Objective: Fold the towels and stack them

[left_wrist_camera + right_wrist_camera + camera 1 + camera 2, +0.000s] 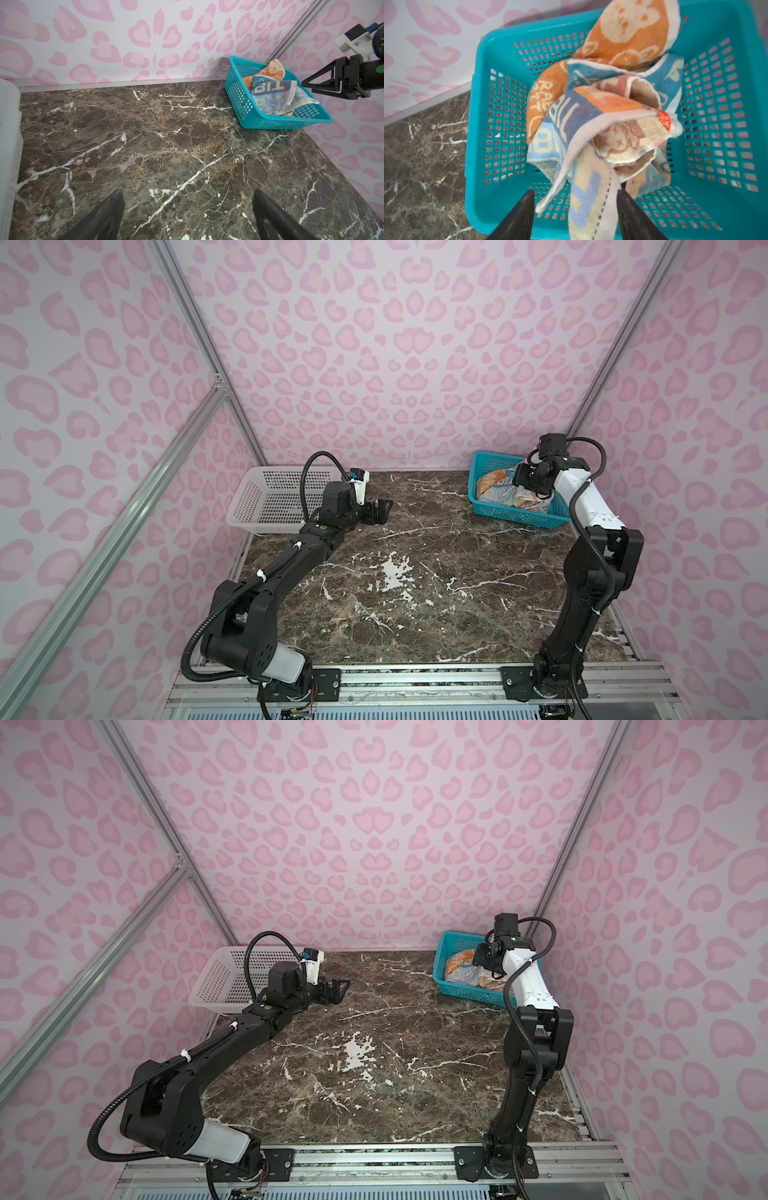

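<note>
Backdrop: pink spotted walls, dark marbled counter (166,135).
Right claw (575,192): jaws apart, hovering above the cream towel (591,128); seemingly not pinching it.
Left claw (188,191): spread wide, empty, above bare counter.
Towels: cream towel, blue towel (591,72) and orange towel (629,35) tangled in the teal basket (500,62) (back right corner).
Handling: light, limp terry, likely to drag its neighbours; pinch one free cream corner.

Towels (276,93): 3, all in one basket – 1 orange towel (629,35), 1 blue towel (588,72), 1 cream lettered towel (591,128).
Baskets: 2 – teal basket (503,514) at far right corner of bench (415,539), white basket (257,506) at far left corner.
Grippers: 2 – left gripper (188,190), right gripper (575,190).
Bench: 1.
</note>
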Controlling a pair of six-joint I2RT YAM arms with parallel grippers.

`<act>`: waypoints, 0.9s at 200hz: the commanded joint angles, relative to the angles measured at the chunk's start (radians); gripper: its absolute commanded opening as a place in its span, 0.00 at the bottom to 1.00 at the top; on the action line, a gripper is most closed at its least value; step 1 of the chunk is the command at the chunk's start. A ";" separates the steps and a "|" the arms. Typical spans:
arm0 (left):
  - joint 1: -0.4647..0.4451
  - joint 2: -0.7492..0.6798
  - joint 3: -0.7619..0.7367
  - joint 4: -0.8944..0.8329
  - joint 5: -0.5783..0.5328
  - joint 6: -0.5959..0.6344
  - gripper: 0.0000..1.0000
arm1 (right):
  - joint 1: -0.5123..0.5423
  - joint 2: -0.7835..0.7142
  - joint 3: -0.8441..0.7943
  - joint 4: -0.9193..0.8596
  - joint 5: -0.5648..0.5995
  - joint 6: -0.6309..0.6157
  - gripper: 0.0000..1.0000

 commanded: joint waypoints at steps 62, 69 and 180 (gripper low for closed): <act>-0.001 0.000 0.010 0.002 0.005 0.000 0.97 | 0.030 0.069 -0.002 -0.062 0.187 0.028 0.52; -0.001 -0.002 0.008 0.002 0.003 0.000 0.97 | 0.030 0.072 0.007 -0.068 0.202 0.029 0.53; -0.001 0.010 0.008 0.005 0.012 -0.009 0.97 | 0.026 0.031 -0.023 -0.086 0.282 0.006 0.65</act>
